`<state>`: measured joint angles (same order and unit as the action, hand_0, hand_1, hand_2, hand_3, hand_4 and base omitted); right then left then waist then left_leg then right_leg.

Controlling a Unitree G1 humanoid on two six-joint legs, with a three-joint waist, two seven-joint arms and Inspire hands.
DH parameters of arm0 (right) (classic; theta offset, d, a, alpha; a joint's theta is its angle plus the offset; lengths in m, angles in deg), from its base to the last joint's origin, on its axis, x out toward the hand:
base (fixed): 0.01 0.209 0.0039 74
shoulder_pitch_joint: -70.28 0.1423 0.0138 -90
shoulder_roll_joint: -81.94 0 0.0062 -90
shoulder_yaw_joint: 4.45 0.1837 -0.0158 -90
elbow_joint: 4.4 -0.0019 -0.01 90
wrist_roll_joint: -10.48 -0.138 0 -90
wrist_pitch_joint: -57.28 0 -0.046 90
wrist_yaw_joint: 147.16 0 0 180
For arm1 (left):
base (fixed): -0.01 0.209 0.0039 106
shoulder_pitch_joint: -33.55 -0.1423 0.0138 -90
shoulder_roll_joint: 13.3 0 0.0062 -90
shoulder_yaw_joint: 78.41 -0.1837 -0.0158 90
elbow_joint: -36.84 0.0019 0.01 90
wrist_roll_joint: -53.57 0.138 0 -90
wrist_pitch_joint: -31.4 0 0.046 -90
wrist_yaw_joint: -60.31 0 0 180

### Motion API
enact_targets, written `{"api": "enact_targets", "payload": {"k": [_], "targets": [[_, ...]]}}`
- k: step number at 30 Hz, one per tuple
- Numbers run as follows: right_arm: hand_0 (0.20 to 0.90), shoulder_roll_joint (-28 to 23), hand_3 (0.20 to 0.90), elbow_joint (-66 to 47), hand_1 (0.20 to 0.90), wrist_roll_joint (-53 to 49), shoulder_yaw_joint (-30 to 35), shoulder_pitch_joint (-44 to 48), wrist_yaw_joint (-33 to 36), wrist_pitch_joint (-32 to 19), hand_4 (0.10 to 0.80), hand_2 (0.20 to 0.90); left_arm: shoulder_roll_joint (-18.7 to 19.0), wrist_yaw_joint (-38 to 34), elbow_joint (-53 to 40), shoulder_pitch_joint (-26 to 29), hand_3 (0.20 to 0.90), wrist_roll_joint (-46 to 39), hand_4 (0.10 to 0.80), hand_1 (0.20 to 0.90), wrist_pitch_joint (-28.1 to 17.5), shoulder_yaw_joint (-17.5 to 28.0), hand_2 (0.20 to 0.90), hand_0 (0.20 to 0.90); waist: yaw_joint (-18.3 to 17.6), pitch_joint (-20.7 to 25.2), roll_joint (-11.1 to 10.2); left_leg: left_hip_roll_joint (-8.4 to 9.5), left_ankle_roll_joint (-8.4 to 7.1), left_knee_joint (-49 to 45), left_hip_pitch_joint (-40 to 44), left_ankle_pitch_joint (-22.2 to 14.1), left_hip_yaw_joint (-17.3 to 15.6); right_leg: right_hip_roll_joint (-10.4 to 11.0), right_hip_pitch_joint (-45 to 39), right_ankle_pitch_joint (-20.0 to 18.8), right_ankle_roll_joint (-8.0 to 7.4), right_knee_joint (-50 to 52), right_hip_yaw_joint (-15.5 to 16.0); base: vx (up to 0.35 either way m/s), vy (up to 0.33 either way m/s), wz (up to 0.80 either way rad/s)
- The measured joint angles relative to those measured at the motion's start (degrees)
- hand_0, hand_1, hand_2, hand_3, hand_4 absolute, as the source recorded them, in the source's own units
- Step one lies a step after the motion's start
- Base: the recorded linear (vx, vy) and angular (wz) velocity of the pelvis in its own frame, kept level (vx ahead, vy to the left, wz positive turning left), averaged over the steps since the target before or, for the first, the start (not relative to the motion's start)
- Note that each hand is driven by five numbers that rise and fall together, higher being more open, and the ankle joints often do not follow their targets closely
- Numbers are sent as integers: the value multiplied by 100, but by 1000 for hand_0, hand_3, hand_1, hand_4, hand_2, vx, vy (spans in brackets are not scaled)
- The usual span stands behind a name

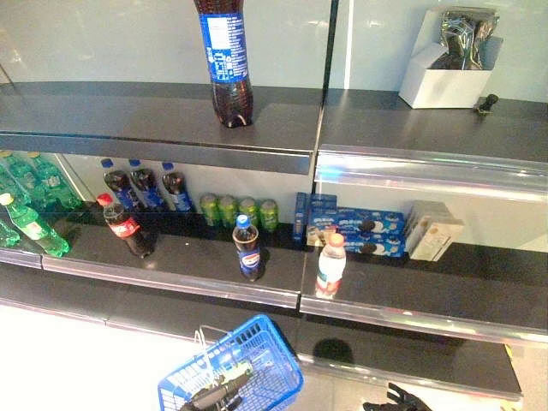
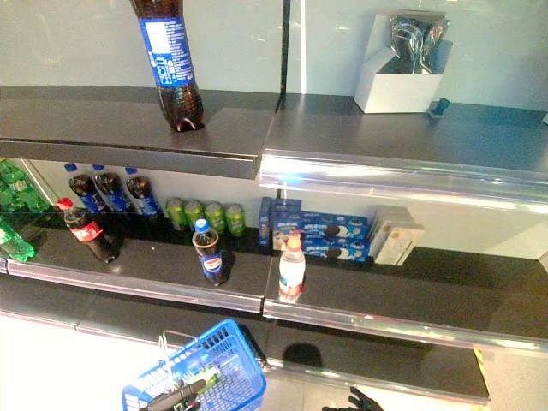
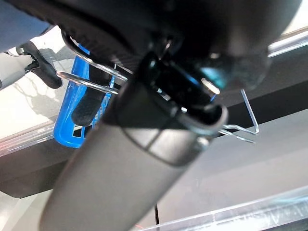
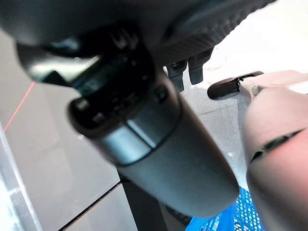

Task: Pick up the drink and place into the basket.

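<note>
Left eye view: blue basket (image 1: 248, 368) hung low in front of the shelves, its wire handle (image 1: 205, 342) up and the dark left hand reaching across its rim. The left hand was closed on the handle. Right hand (image 1: 398, 400) sat at the bottom edge, fingers spread and relaxed, holding nothing.

Right eye view: the likeliest drink, a small blue-label cola (image 2: 208, 253), stood upright near the middle shelf's front lip, a pale bottle (image 2: 292, 269) beside it, apart.

Left wrist view: wire loops and blue mesh (image 3: 72, 115) showed past the hand's bulk; grip closed.

Right wrist view: nothing held.

Judgement: approach the cola from the front, close round its body below the shoulder, lift straight, and keep clear of the pale bottle.
</note>
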<state>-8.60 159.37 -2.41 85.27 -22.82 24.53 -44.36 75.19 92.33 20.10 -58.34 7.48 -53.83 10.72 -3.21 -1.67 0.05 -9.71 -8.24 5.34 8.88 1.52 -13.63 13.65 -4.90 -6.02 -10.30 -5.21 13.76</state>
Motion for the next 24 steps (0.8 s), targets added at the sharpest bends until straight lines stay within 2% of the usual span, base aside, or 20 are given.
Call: {"api": "enact_targets", "payload": {"k": [6, 12, 18, 21, 24], "targets": [[900, -12, 900, 0, 900, 48, -8, -6, 0, 10, 800, 900, 36, 0, -1, -35, 200, -15, 100, 300, -1, 128, 300, 300, -1, -14, -7, -1, -4, -1, -22, 1, -1, -6, 27, 0, -1, 0, -4, 29, 0, 0], [900, -50, 900, -1, 900, 44, -234, 179, 85, 34, 800, 900, 39, 2, -20, 210, 200, -249, 100, 300, -102, -90, 300, 300, 1, -122, -3, 3, -17, -38, -724, 145, 82, -12, 717, -125, 66, 31, -34, -132, -5, 1], [900, -169, 900, -65, 900, 155, -460, 590, 225, 43, 800, 900, 43, 14, -214, 735, 200, -361, 100, 300, -104, -315, 300, 300, -13, -831, 79, -18, -21, -46, -1290, 333, 219, -81, 1216, -275, 117, 35, -9, -154, -41, 6], [900, -285, 900, -11, 900, 142, -561, 1169, 235, 29, 800, 900, 63, 40, -308, 1396, 200, -675, 100, 300, -170, -527, 300, 300, -12, -1465, 86, 6, 1, -426, -1934, 368, 319, -50, 1722, -342, 157, 239, -17, -287, -9, 11], [900, -357, 900, -13, 900, 2, -562, 1706, 234, -32, 800, 900, 74, 32, -384, 1988, 200, -972, 100, 300, -164, -540, 300, 300, -19, -2054, 63, -15, 32, -773, -2348, 337, 379, -18, 2112, -285, 210, 584, -60, -183, -15, 6]]}}
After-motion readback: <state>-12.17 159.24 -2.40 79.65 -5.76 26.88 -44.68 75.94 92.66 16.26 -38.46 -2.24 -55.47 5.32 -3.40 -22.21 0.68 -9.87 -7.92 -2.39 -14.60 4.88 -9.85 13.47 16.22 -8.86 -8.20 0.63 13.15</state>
